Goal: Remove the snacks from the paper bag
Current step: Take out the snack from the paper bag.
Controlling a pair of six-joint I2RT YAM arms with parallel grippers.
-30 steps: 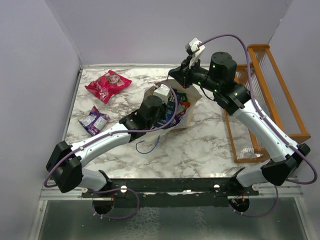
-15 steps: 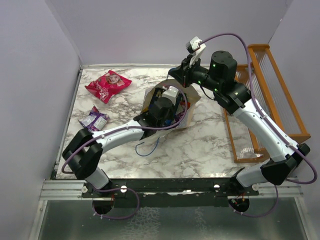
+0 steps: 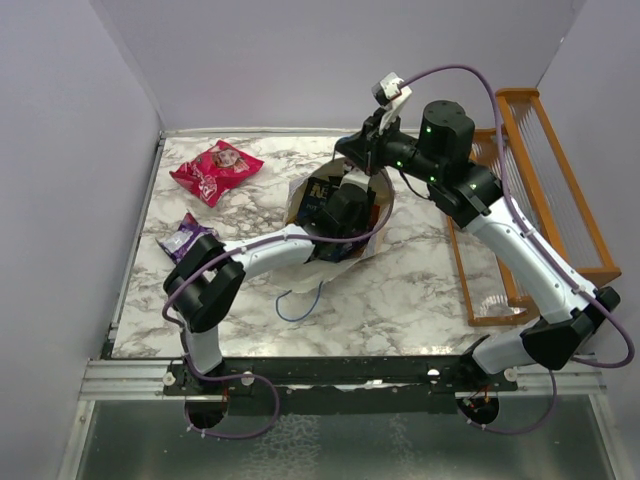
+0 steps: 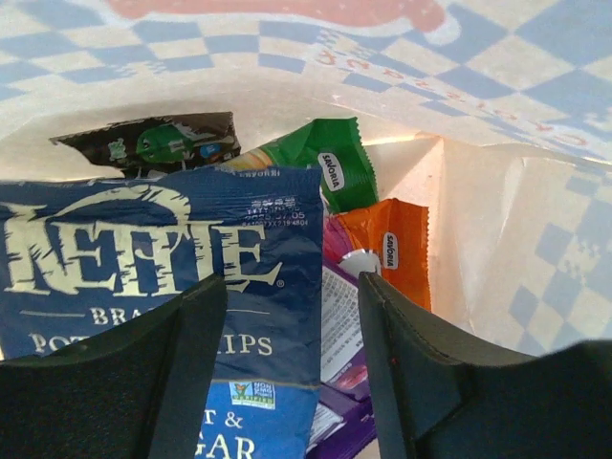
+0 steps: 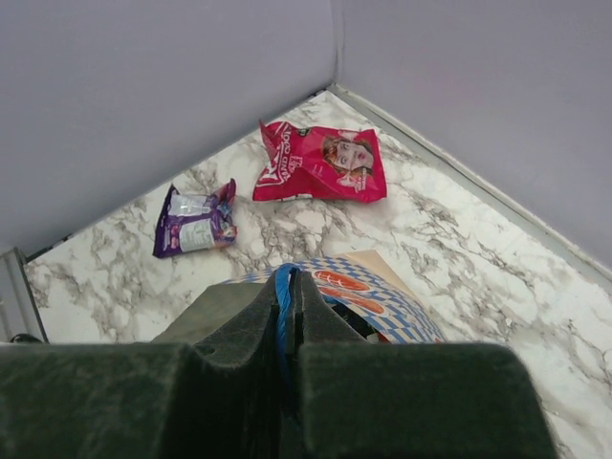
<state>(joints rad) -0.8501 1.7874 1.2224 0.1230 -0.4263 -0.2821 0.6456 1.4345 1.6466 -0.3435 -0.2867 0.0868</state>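
Observation:
In the left wrist view my left gripper (image 4: 292,320) is open inside the paper bag (image 4: 497,249). Its fingers (image 4: 186,373) straddle the right edge of a dark blue chips bag (image 4: 143,268). Behind it lie a green pack (image 4: 337,167), an orange pack (image 4: 397,244), a dark packet (image 4: 153,143) and a purple pack (image 4: 349,402). My right gripper (image 5: 292,282) is shut on the bag's blue cord handle (image 5: 284,296), holding the paper bag (image 3: 375,215) up at its far rim. A pink-red bag (image 3: 215,170) and a purple packet (image 3: 183,238) lie on the table to the left.
An orange wooden rack (image 3: 540,190) stands along the right side of the marble table (image 3: 400,290). The bag's other blue cord handle (image 3: 298,300) lies looped on the table in front of it. Walls close in the back and left.
My left arm has pushed forward into the bag's mouth, and its gripper has gone from shut to open. The right gripper has kept its hold on the handle.

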